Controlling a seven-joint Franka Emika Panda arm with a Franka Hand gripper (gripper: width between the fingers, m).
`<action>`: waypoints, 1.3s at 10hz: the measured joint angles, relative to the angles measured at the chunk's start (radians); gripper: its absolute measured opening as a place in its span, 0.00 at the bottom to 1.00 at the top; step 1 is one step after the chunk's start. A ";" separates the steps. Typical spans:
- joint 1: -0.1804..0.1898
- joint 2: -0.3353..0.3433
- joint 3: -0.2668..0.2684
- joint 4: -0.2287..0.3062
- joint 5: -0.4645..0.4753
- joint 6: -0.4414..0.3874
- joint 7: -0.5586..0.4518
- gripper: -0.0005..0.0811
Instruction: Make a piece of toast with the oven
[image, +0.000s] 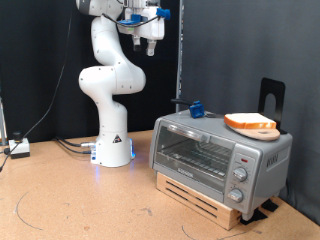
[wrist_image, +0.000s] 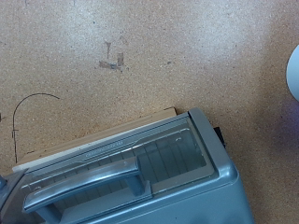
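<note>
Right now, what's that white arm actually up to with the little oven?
At this moment the arm is handling nothing. Its gripper hangs high in the air, well above the oven, with nothing visible between its fingers. The oven's glass door is shut. The piece of toast lies on top of the oven, on a round board, towards the exterior view's right. The oven rests on a wooden slatted base.

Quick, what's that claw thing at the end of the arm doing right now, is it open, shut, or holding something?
Gripper: raised high above the oven, holding nothing visible; it is open.
</note>
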 joint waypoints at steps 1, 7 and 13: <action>-0.001 0.002 0.003 0.003 0.000 0.000 0.000 1.00; -0.153 -0.028 0.115 0.029 0.112 -0.116 0.367 1.00; -0.061 -0.007 0.111 0.016 -0.056 -0.027 -0.192 1.00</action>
